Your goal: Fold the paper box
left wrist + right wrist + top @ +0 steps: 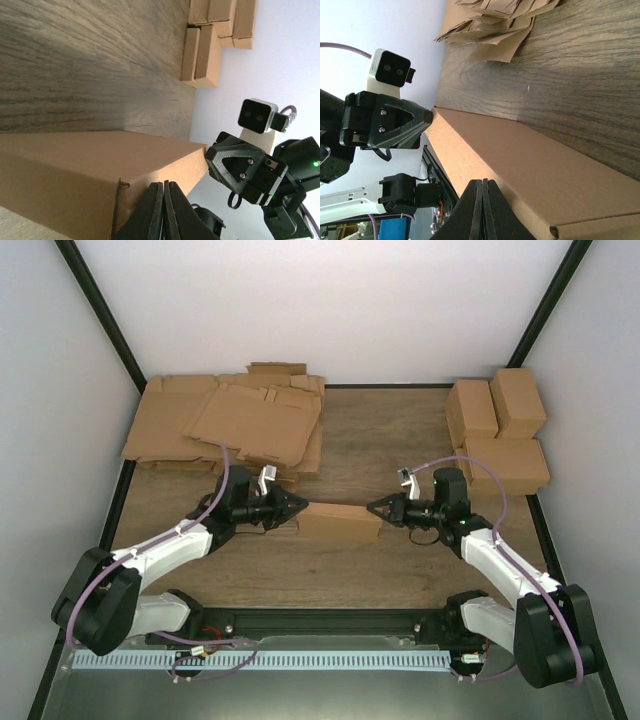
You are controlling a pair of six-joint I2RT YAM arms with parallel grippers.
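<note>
The paper box [340, 523] is laid mid-way along the counter [400, 575] between the left hand [298, 505] and the right hand [373, 506], both closed empty, tips at its ends, bare wood seen toward the near edge.

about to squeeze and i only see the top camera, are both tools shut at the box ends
observer: the left wrist camera shows the left tool closed flat, no gap, at the end of the box.
operator: right one too
observer: yes, its own camera shows the right tool shut the same way.
operator: tips touching the box
observer: each wrist camera shows the opposite tool's point meeting the box's far corner.
</note>
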